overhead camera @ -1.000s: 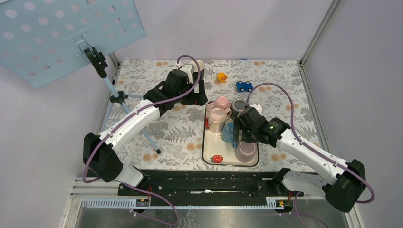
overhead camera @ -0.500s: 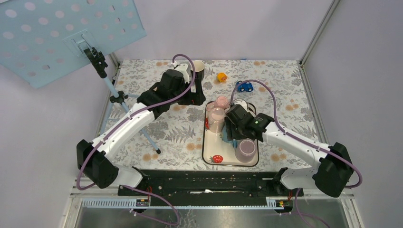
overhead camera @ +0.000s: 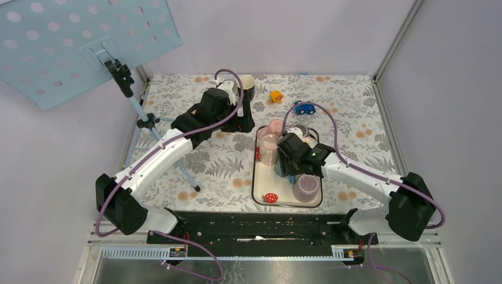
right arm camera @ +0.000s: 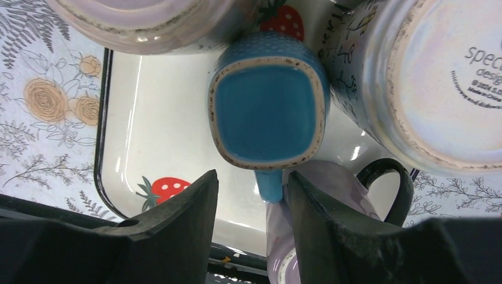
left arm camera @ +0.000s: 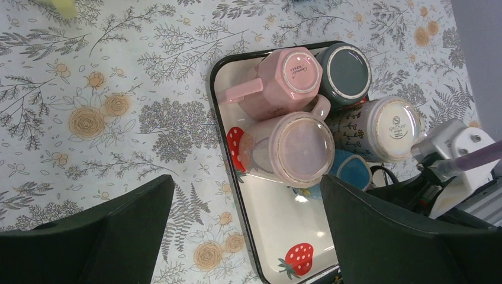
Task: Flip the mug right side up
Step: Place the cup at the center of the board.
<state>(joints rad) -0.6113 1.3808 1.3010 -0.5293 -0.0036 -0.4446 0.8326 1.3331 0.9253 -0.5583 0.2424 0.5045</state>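
Over the tray's middle, in the top view, the right gripper (overhead camera: 291, 169) hangs low above the blue mug (overhead camera: 283, 173). That mug stands bottom-up among other mugs on the tray (overhead camera: 266, 184). The left gripper (overhead camera: 241, 123) hovers above the table, just off the tray's far left corner.

From the left wrist, we see that arm's fingers spread wide with nothing between them. The blue mug shows only as a sliver beyond the pink mug (left arm camera: 293, 148), near the tray's middle.

From the right wrist, the blue mug's squarish base faces us. Its handle (right arm camera: 269, 184) points toward the tray's near edge and lies between the two fingers (right arm camera: 177, 225). The handle looks to touch one finger, with a gap at the other, so we read the jaws as partly apart and not yet clamped.

We judge the grasp to be the step in hand. Next the jaws need to clamp the handle, lift the mug clear of its close neighbours, roll it over and set it on its base.
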